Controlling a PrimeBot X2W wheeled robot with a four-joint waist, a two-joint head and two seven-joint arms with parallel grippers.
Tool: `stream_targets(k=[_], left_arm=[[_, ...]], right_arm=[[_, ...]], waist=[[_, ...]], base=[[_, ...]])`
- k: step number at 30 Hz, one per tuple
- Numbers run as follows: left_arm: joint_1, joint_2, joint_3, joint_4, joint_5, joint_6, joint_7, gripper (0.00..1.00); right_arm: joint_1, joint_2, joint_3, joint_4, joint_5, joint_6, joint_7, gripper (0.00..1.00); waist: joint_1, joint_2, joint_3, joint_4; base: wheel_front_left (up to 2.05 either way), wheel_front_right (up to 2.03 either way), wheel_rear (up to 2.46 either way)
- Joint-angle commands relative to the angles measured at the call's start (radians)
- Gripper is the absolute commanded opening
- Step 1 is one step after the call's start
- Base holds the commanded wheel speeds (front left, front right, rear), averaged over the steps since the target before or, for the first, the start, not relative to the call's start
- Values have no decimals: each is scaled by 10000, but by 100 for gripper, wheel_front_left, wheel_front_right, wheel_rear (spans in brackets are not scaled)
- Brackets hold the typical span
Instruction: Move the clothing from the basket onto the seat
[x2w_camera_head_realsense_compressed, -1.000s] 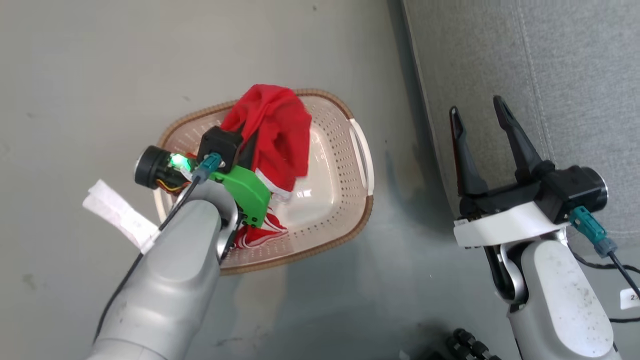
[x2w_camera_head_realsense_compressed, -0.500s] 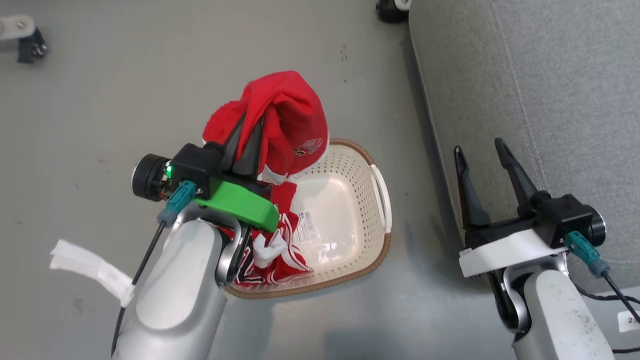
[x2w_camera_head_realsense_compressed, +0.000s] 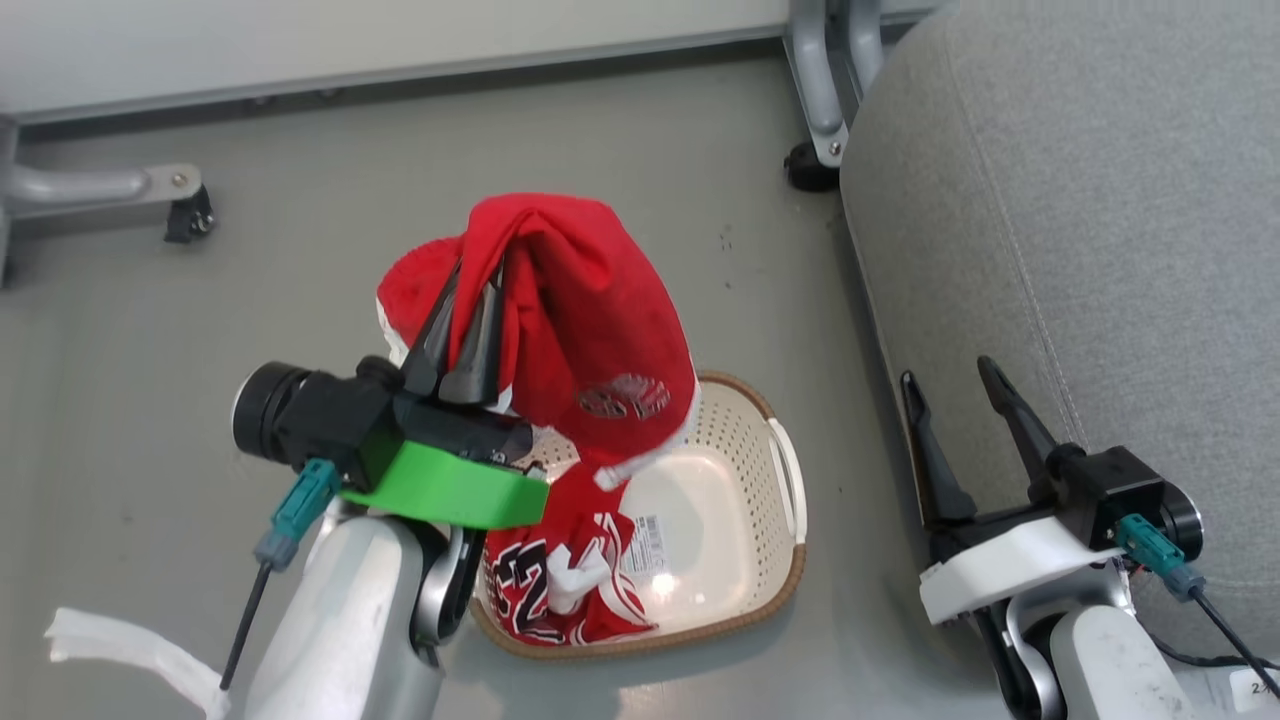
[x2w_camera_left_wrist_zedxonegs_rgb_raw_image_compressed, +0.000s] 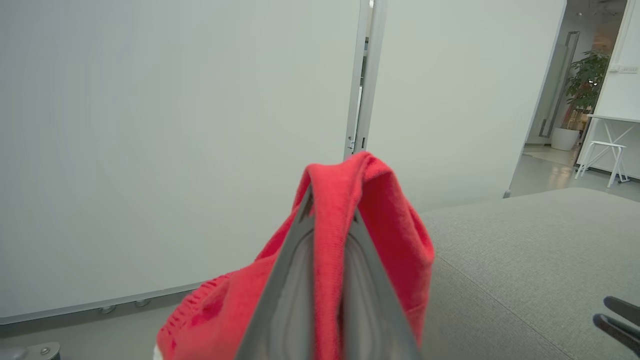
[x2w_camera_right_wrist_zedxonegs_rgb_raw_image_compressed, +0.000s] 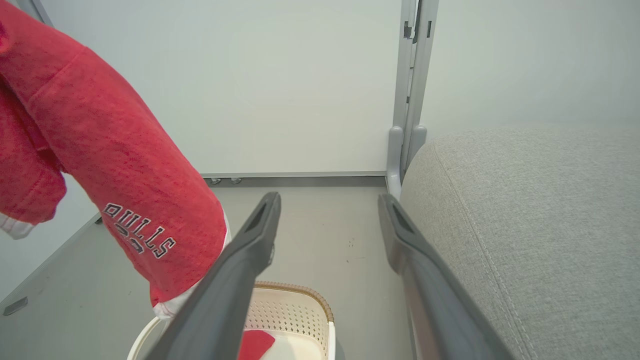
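Observation:
My left gripper (x2w_camera_head_realsense_compressed: 480, 268) is shut on a red garment (x2w_camera_head_realsense_compressed: 590, 340) and holds it up above the cream basket (x2w_camera_head_realsense_compressed: 770, 600), the cloth draped over the fingertips. The left wrist view has the red garment (x2w_camera_left_wrist_zedxonegs_rgb_raw_image_compressed: 395, 235) pinched between my left gripper (x2w_camera_left_wrist_zedxonegs_rgb_raw_image_compressed: 332, 200) fingers. Another red piece of clothing (x2w_camera_head_realsense_compressed: 560, 580) with white trim and black numerals lies in the basket's left half. My right gripper (x2w_camera_head_realsense_compressed: 945, 378) stands open and empty beside the grey seat (x2w_camera_head_realsense_compressed: 1080, 220), to the basket's right. In the right wrist view the hanging garment (x2w_camera_right_wrist_zedxonegs_rgb_raw_image_compressed: 110, 150) is at the left, the seat (x2w_camera_right_wrist_zedxonegs_rgb_raw_image_compressed: 525, 200) at the right, my right gripper (x2w_camera_right_wrist_zedxonegs_rgb_raw_image_compressed: 330, 200) between them.
A pale partition wall with a grey metal post (x2w_camera_head_realsense_compressed: 825, 70) and castor feet (x2w_camera_head_realsense_compressed: 190, 215) stands behind the basket. A white strip of tape (x2w_camera_head_realsense_compressed: 120, 640) trails from my left arm. Grey floor (x2w_camera_head_realsense_compressed: 250, 300) surrounds the basket.
My left gripper has lifted the red garment higher out of the basket. The head camera has tilted up, bringing the wall base and more of the seat into view.

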Motion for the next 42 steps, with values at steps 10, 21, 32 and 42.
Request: stream_targets(k=[10, 21, 32, 42], left_arm=[[1251, 81, -69, -926, 65, 120, -8, 0], [1978, 107, -145, -1617, -104, 244, -8, 0], [2123, 151, -245, -1875, -170, 344, 30, 0], [2066, 183, -316, -1980, -250, 377, 75, 0]], right_arm=[[743, -34, 182, -306, 106, 1, 424, 100], [1108, -34, 306, -504, 181, 1, 654, 100], [1145, -34, 436, -547, 92, 1, 753, 100], [323, -131, 2187, -377, 317, 1, 920, 100]], waist=[[1, 0, -1202, 210], [1, 0, -1521, 187], [1, 0, -1557, 187], [1, 0, -1491, 197]], base=[[0, 0, 0], [0, 0, 0], [0, 0, 0], [0, 0, 0]])
